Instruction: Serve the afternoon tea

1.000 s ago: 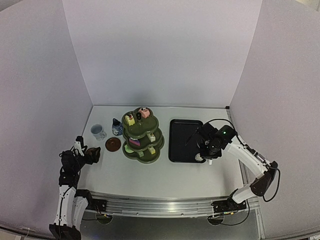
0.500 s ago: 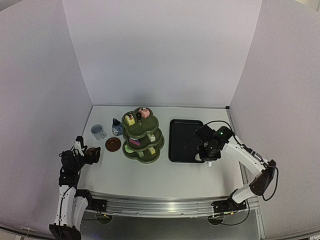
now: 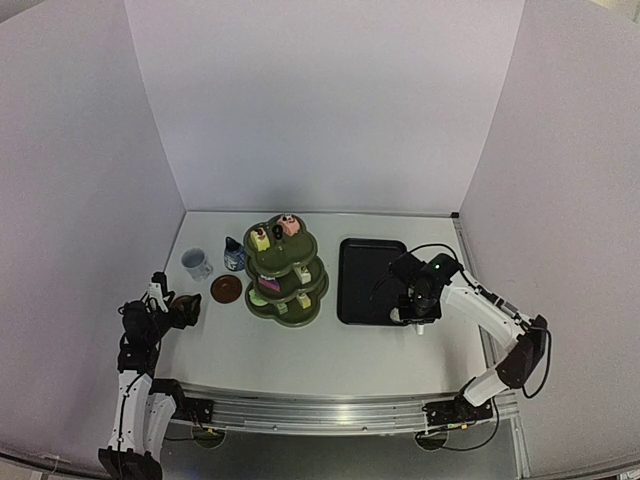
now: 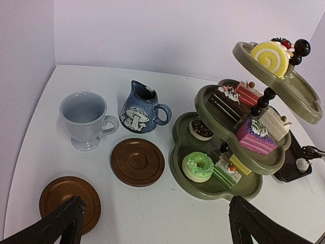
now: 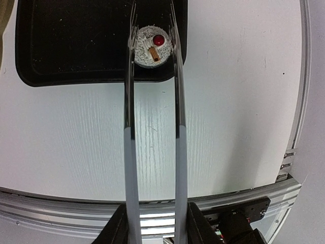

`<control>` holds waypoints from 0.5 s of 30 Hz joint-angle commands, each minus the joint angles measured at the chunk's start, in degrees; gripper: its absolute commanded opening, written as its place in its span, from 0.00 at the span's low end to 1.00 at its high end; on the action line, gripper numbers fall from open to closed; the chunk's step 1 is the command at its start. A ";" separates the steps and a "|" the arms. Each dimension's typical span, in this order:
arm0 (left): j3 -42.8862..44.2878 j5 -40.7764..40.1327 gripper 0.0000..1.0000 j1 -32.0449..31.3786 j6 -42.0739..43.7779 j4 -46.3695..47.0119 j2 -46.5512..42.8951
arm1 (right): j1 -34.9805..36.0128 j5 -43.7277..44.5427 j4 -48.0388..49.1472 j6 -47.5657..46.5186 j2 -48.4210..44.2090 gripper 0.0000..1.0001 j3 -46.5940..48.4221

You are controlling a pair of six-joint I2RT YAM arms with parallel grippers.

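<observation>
Pale walls close in a white table (image 3: 330,350) where the tea things sit grouped on the left. The mug (image 4: 85,118) and the small blue pot (image 4: 139,109) stand side by side, and two coasters (image 4: 137,161) lie bare in front of them, probably waiting to go under a cup. Just to their right is the green stand (image 4: 251,192), with small cakes (image 4: 198,166) on all three tiers.

One round cake (image 5: 151,47) with a red cherry sits at the near rim of the black tray (image 5: 76,46), well apart from the stand. It looks like the last one left to carry over.

The right gripper (image 5: 156,218) is clamped on a pair of tongs (image 5: 129,112), likely because the cakes are too small for its own fingers. The tong tips flank the cake closely, but whether they pinch it cannot be told. This arm stretches out from the right, elbow outward, wrist bent down over the tray's near right corner.

The left gripper (image 4: 156,213) hangs spread wide and empty. Its arm is folded up at the left edge, seemingly parked clear.
</observation>
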 commanded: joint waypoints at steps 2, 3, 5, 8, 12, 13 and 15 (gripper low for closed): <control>1.05 0.54 1.00 0.11 -0.23 0.33 0.08 | -0.52 0.54 -11.62 -0.46 -0.23 0.34 -0.42; 1.03 0.55 1.00 0.12 -0.24 0.31 0.12 | -0.57 0.46 -11.93 -0.41 -0.29 0.34 -0.28; 0.97 0.55 0.99 0.14 -0.31 0.40 0.15 | -0.58 0.81 -12.60 -0.41 -0.37 0.35 -0.04; 0.92 0.71 1.00 0.09 -0.41 0.58 0.24 | -0.58 0.12 -12.96 -0.67 -0.41 0.35 -0.24; 0.88 0.72 1.00 0.11 -0.40 0.49 0.24 | -0.63 -1.94 -12.90 -0.95 -0.66 0.35 -0.32; 0.85 0.72 1.00 0.10 -0.40 0.49 0.22 | -0.66 -2.34 -12.88 -0.99 -0.77 0.35 -0.28; 0.80 0.72 1.00 0.06 -0.42 0.60 0.15 | -0.76 -2.99 -12.89 -1.01 -1.00 0.35 -0.19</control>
